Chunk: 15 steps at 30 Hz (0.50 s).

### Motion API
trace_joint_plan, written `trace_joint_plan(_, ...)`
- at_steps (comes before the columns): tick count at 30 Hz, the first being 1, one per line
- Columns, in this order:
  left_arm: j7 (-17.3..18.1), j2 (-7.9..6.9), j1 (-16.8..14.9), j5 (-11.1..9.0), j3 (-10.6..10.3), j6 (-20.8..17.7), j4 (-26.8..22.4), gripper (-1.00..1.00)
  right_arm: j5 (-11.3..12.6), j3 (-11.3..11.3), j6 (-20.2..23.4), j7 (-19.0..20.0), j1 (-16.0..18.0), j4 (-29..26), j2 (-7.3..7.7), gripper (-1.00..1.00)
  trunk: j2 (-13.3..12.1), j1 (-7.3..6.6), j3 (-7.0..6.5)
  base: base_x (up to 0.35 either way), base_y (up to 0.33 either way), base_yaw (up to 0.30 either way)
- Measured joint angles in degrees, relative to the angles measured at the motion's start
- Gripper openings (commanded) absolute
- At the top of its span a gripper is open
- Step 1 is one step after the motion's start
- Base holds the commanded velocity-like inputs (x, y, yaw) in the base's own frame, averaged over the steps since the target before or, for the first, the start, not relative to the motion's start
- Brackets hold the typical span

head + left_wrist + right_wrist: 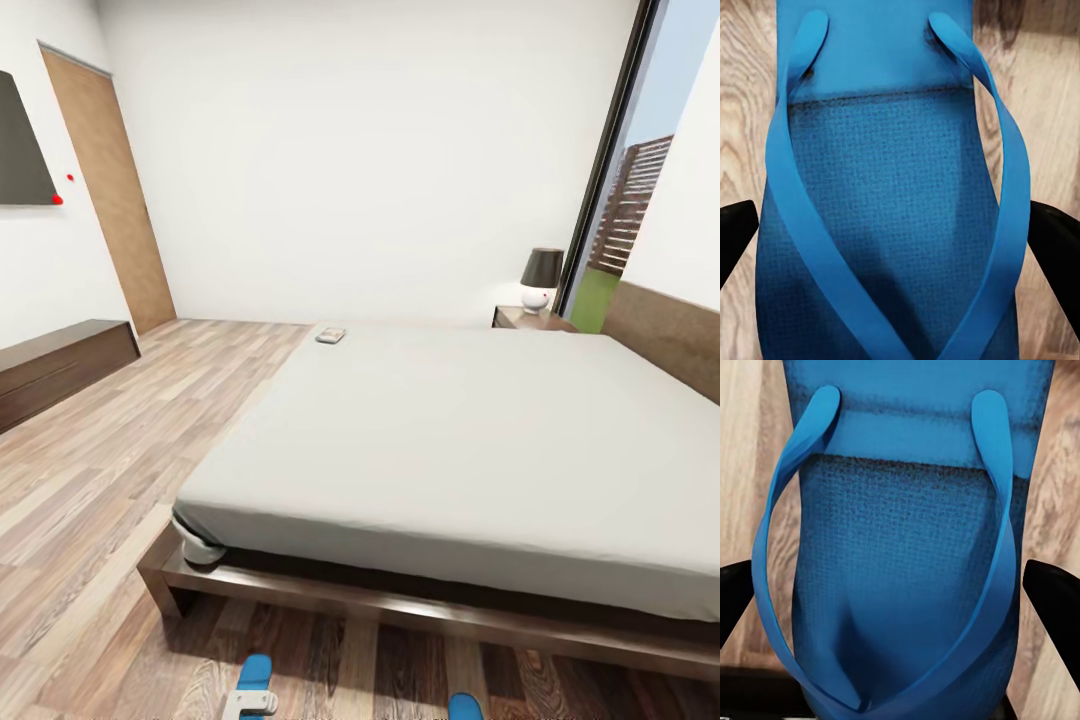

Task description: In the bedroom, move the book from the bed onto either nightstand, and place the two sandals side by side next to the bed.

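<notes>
The book (330, 336) lies on the far left corner of the bed (460, 440), whose white mattress spans the head view. A nightstand (530, 319) stands at the bed's far right side. Two blue sandals show at the head view's lower edge, one sandal (257, 672) on the left and the other sandal (465, 707) on the right, in front of the bed's near side. My left gripper (892, 240) has its black fingers (736, 238) against both sides of a sandal (892, 187). My right gripper (889, 600) grips the other sandal (907, 547) the same way.
A lamp (541, 278) stands on the nightstand. A long dark cabinet (60, 365) runs along the left wall under a wall screen (22, 145), near a brown door (110, 190). Wood floor (130, 430) lies open left of the bed. A tall window (640, 170) is at the right.
</notes>
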State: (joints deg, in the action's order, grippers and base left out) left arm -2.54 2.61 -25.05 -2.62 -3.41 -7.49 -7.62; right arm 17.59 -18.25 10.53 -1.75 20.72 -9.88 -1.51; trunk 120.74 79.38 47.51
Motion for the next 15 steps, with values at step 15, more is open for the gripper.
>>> trace_joint_plan(15,-0.02,0.08,-0.02,0.09,0.05,-0.84,-0.06,-1.00,0.11,0.07,0.82,-0.12,0.76,-0.21,-0.16,-1.00,6.02,3.30,2.69,0.000,0.000,0.000)
